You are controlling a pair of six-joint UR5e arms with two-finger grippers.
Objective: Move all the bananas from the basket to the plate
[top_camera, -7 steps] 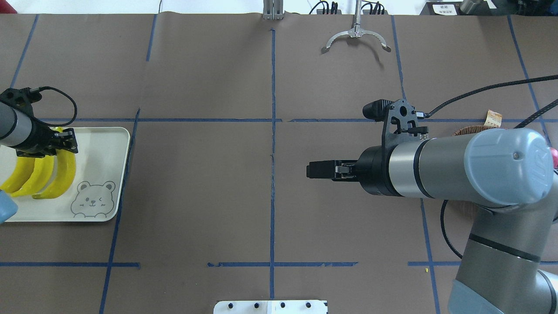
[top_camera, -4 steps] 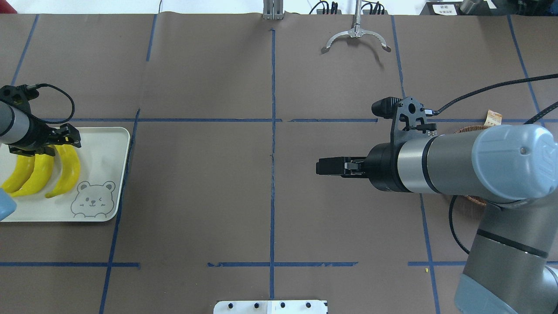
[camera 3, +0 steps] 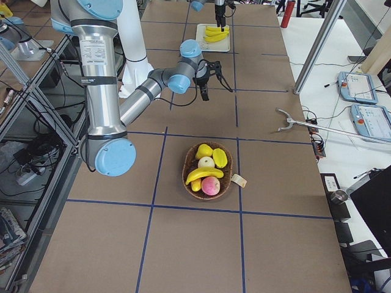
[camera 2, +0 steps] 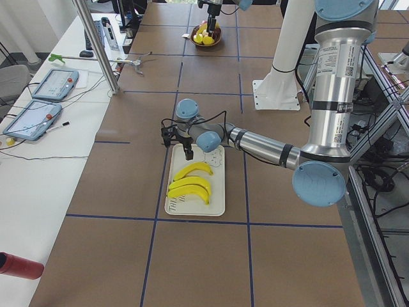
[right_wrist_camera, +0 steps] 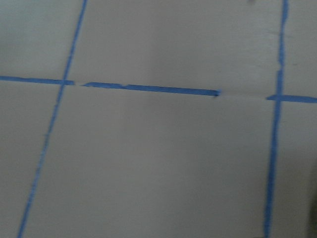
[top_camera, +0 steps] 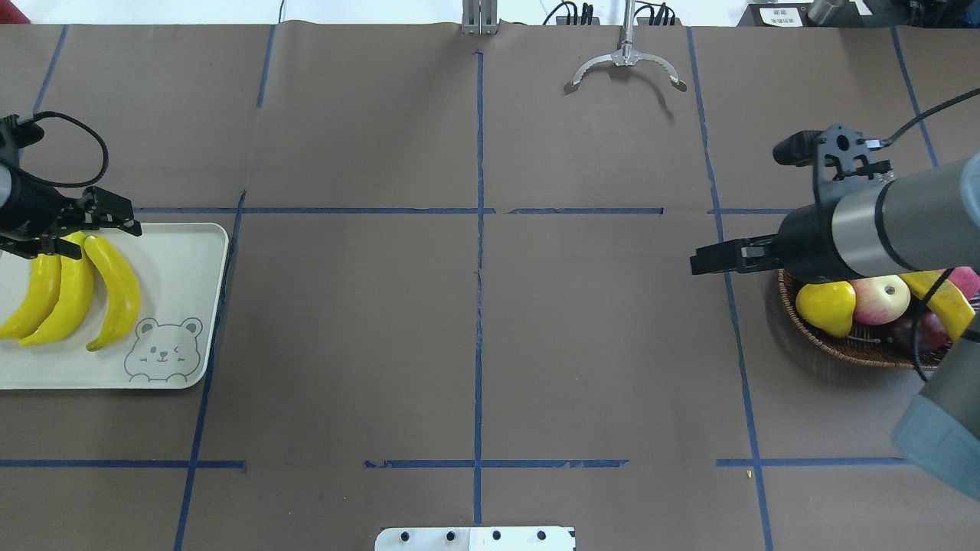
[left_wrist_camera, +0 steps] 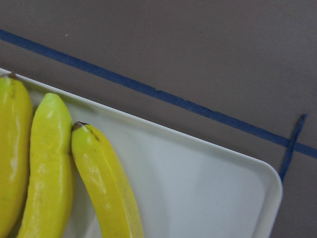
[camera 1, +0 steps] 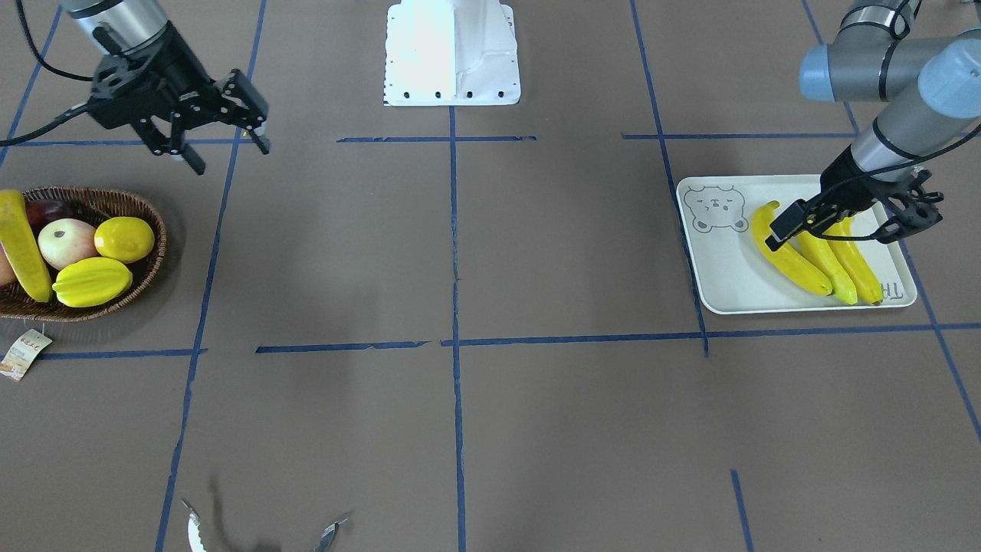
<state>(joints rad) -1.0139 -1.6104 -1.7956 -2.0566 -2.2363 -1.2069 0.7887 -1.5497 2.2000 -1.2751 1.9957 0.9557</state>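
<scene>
Overhead exterior view: three bananas (top_camera: 69, 295) lie side by side on the plate (top_camera: 180, 268), at the table's left end. A fourth banana (top_camera: 940, 297) lies in the basket (top_camera: 834, 348) at the right among other fruit, so one transfer is left. Left gripper (camera 1: 835, 228) hovers over the plate, right gripper (camera 1: 228, 153) near the basket; both jaws apart, empty.
</scene>
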